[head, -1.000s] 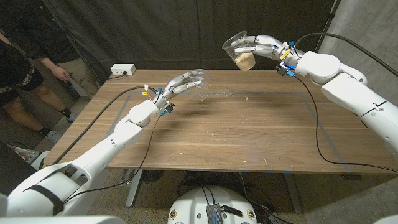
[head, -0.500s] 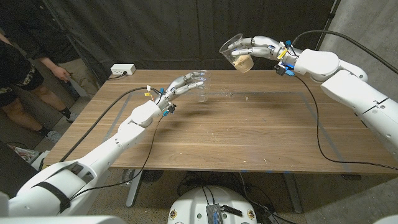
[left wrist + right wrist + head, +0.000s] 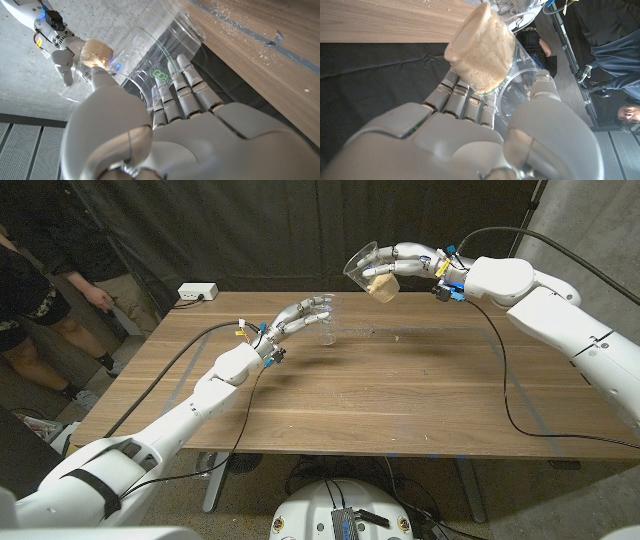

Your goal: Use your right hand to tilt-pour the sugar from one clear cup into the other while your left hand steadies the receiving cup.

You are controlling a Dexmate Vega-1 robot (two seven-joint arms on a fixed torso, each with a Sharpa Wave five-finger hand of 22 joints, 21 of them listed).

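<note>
Our right hand (image 3: 400, 258) wraps its fingers around the clear plastic cup of tan sugar (image 3: 372, 269), held high above the wooden table (image 3: 400, 390) and tilted, mouth toward our left. Our left hand (image 3: 295, 315) curls around the empty clear receiving cup (image 3: 322, 325) held above the tabletop. We judge the pour barely begun: the sugar sits packed at the raised cup's base, and that cup is not yet over the receiver.

The counter (image 3: 400, 390) was brown wood with a smooth, matt grain. Both hands, left (image 3: 300, 316) and right (image 3: 405, 258), were glossy white-and-grey plastic. The two cups, one held aloft (image 3: 368, 268) and one lower above the counter (image 3: 322, 326), were clear, shiny plastic; the sugar (image 3: 381, 288) looked tan, coarse and grainy. Matt black cloth (image 3: 250, 230) hung behind.
</note>
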